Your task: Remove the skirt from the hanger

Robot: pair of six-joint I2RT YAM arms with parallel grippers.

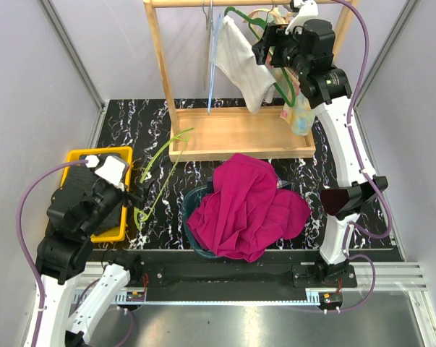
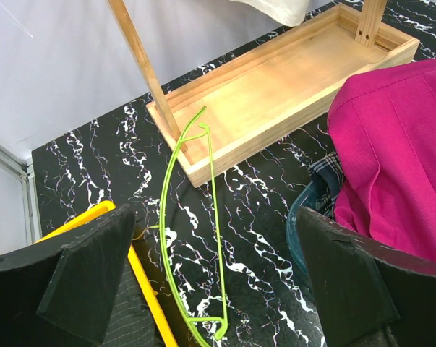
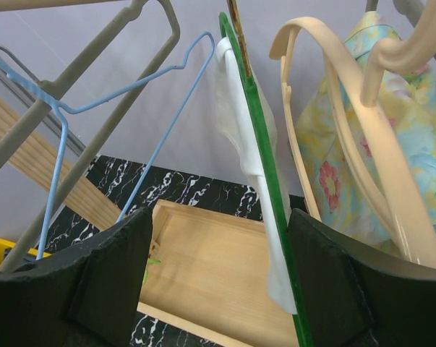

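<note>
One wooden rack, upper middle. At least five hangers: grey hanger, blue hanger, green hanger, cream hanger, lime hanger. Three garments: white garment, floral garment, magenta garment. One yellow tray, one teal basket.

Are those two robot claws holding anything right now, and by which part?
Nothing is held. The left gripper is open above the lime hanger on the table; the right gripper is open with the green hanger between its jaws, not clamped.

The black marbled worktop is carrying a wooden rack base at twelve o'clock, a yellow tray at nine and a teal basket near centre. A lime hanger is lying between tray and base, one end reaching the base's corner.
</note>
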